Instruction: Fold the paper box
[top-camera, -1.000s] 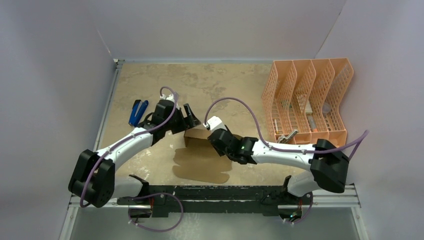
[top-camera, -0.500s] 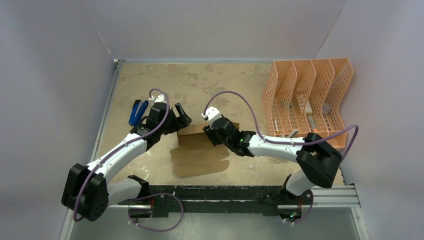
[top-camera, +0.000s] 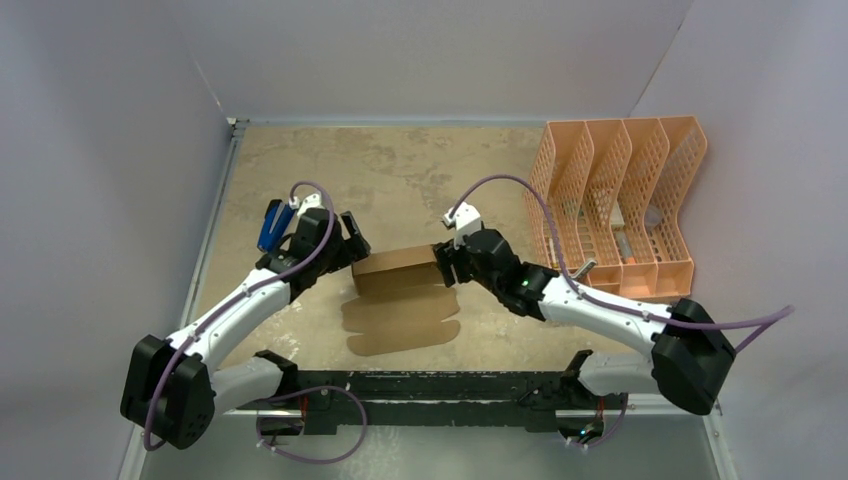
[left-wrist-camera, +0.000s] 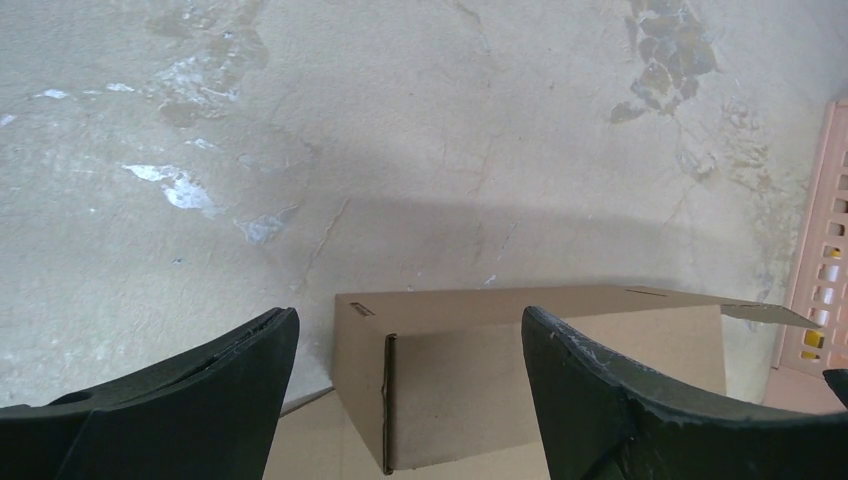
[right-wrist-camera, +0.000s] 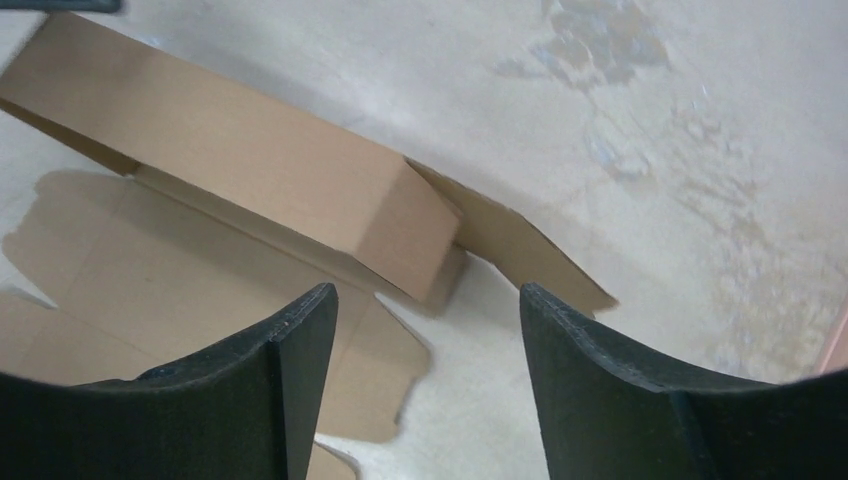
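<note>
The paper box is brown cardboard in the middle of the table, half folded: a raised wall strip stands along its far side and a flat sheet with rounded tabs lies toward me. My left gripper is open at the wall's left end, which shows between its fingers in the left wrist view. My right gripper is open at the wall's right end; the right wrist view shows that end and a loose side flap just ahead of its fingers. Neither gripper holds anything.
A peach-orange perforated file organizer stands at the back right, with small items in its slots. A blue-handled tool lies on the table just left of my left gripper. Grey walls close the table at the back and sides.
Both arms have pulled apart off the box's top: the left gripper went left, the right gripper went up and back. The box's far wall now stands uncovered between them.
</note>
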